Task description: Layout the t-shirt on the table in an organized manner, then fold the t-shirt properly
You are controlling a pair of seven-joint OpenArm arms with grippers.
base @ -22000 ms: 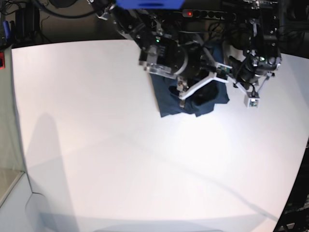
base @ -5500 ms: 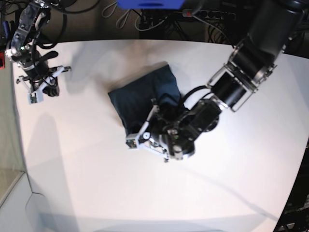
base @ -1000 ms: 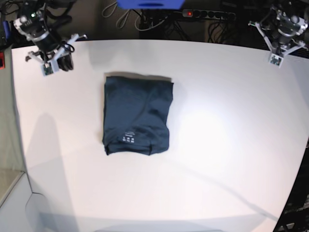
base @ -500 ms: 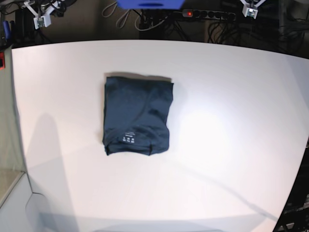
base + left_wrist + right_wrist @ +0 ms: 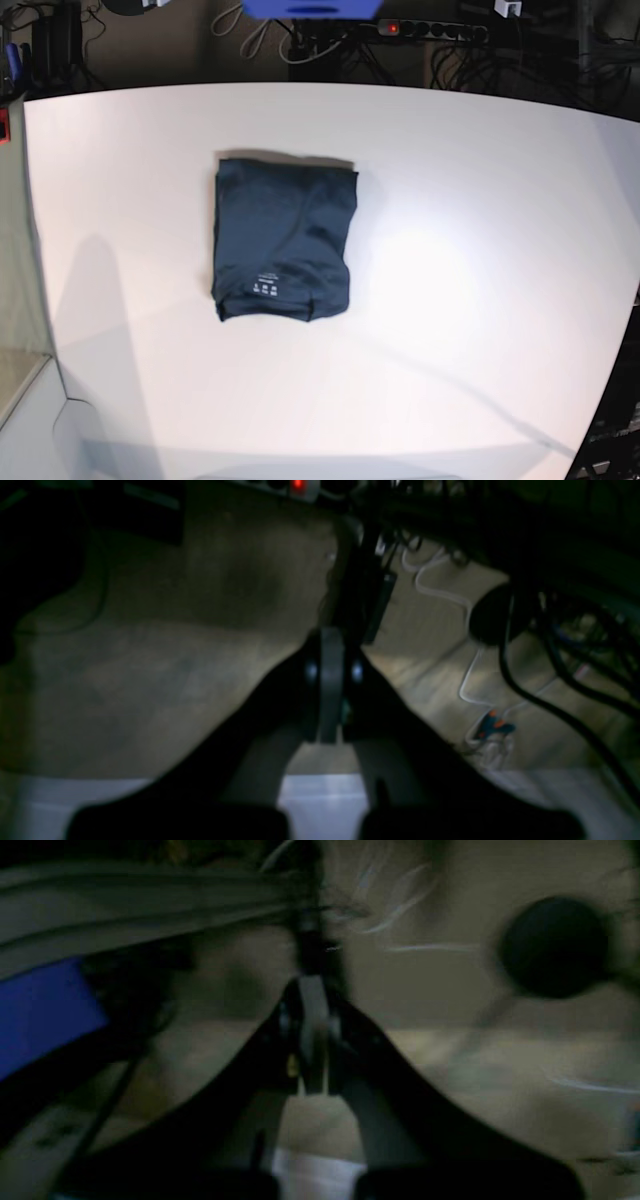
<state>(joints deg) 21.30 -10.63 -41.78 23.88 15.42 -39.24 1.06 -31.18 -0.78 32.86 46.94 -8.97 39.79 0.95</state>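
Base view: folded t-shirt [image 5: 285,237] lies square on table [image 5: 480,300]. Left gripper [image 5: 330,687], right gripper [image 5: 311,1037] closed, empty. Risk: loose fold edges may relax open.

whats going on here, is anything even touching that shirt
Nothing is touching it. The t-shirt lies folded into a compact rectangle on the table, its small white label facing up near the front edge. Both arms are pulled off beyond the table's far edge. The left gripper and the right gripper are each shut and empty, their wrist cameras looking out at the floor and cables behind the table. The fold looks finished.
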